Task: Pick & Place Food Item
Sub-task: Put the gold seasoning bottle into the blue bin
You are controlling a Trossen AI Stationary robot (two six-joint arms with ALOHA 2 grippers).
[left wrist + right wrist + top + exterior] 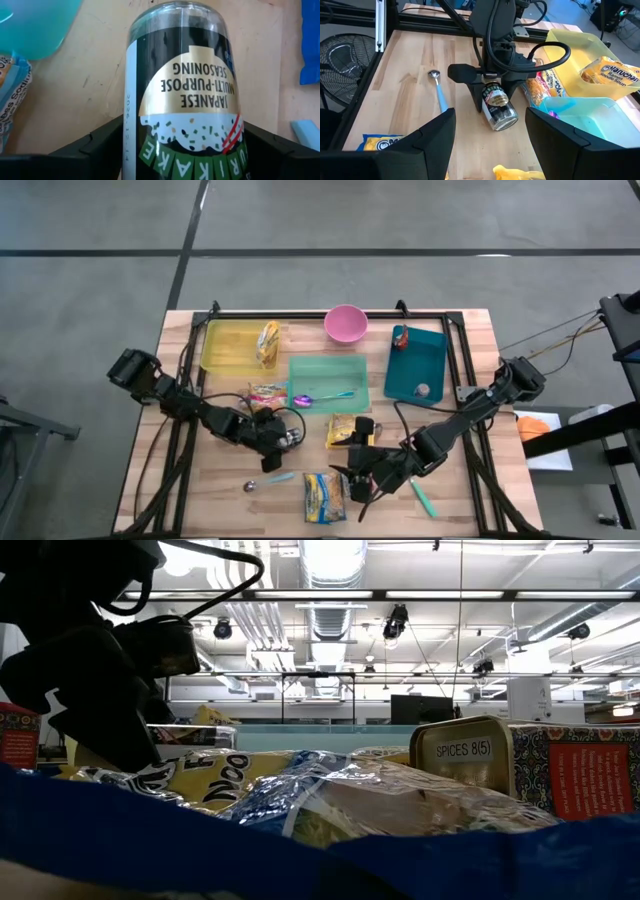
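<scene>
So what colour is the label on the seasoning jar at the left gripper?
Black with a gold panel on the seasoning jar, clearest in the left wrist view.

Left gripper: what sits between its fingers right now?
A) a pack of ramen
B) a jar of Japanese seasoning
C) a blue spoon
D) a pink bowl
B. The left gripper has its fingers on either side of the seasoning jar, which lies on its side on the table; its label reads Japanese multi-purpose seasoning in the left wrist view.
</scene>
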